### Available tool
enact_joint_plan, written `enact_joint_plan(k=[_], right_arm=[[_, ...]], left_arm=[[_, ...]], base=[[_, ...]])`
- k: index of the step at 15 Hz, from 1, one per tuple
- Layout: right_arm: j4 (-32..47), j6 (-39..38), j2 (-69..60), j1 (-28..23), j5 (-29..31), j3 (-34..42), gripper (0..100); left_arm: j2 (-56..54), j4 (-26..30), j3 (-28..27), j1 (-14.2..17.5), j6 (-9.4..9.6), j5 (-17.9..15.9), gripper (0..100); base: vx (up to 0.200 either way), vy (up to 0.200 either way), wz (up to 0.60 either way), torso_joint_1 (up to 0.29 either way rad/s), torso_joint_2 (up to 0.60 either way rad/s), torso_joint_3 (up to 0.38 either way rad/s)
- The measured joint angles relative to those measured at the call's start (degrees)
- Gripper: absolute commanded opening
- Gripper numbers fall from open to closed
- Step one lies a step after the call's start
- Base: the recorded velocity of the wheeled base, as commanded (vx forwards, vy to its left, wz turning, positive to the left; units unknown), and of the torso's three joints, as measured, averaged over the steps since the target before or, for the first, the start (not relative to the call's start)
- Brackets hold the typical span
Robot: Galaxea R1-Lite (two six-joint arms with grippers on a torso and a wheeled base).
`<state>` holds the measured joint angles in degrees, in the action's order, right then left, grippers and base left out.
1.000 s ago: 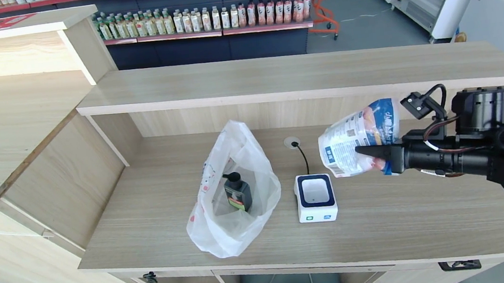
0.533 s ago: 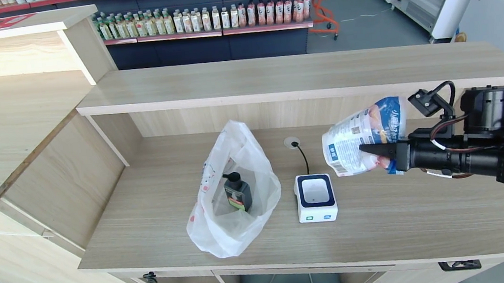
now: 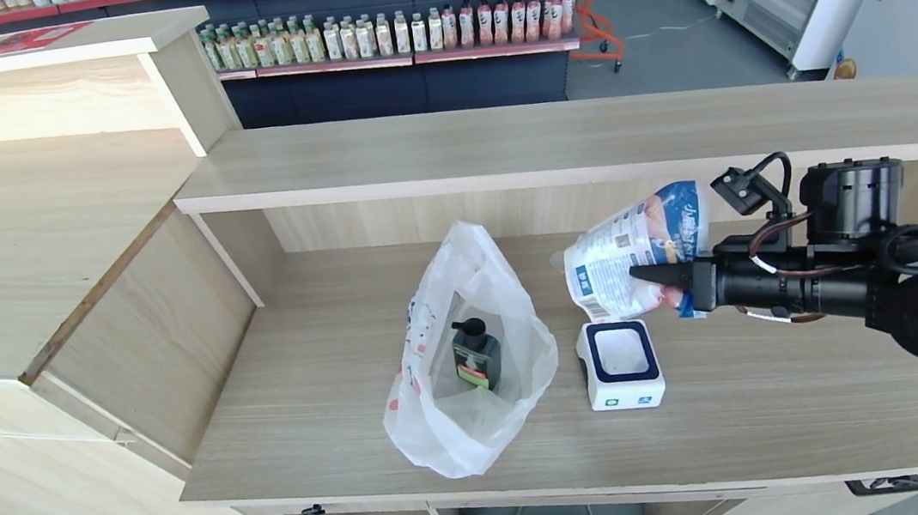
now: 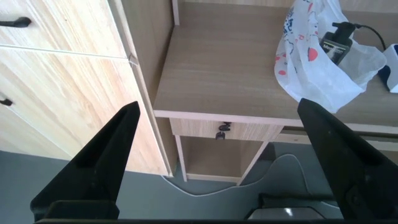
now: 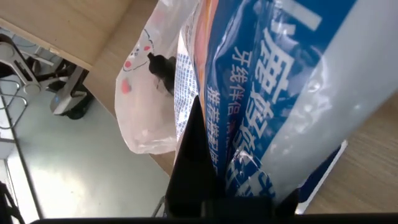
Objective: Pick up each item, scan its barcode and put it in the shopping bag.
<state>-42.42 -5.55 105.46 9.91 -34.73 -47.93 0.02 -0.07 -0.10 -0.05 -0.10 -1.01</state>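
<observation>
head: right end effector [image 3: 653, 280] clamped on pouch [image 3: 627, 255], right of centre, just above scanner [image 3: 622, 362]; glossy film could slip or hide barcode | left wrist: left end effector [image 4: 214, 158] apart, empty | right wrist: shopping bag [image 5: 143, 99] mouth slack, could snag pouch

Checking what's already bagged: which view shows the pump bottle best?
Head view: the pump bottle stands upright inside the shopping bag, clearly seen. Left wrist view shows it partly veiled by plastic; right wrist view, a dark glimpse.
</observation>
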Motion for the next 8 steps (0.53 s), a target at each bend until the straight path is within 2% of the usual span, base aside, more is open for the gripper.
enact_joint_plan(k=[3,6,8], right_arm=[[-0.02,0.05,2.65,2.16,0.11,-0.77,0],[-0.71,3.67,5.75,3.86,0.33,-1.79,0],[-0.96,5.97,8.77,4.01,3.39,-4.07,0]], left_arm=[[0.0,0.02,0.0,0.05,-0.01,0.0,100],[0.0,0.0,0.0,0.0,-0.06,-0.02,100],[0.0,0.0,0.0,0.05,-0.06,0.01,100]], base=[[0.0,0.0,0.0,0.0,0.0,0.0],[0.0,0.0,0.0,0.0,0.0,0.0],[0.0,0.0,0.0,0.0,0.0,0.0]])
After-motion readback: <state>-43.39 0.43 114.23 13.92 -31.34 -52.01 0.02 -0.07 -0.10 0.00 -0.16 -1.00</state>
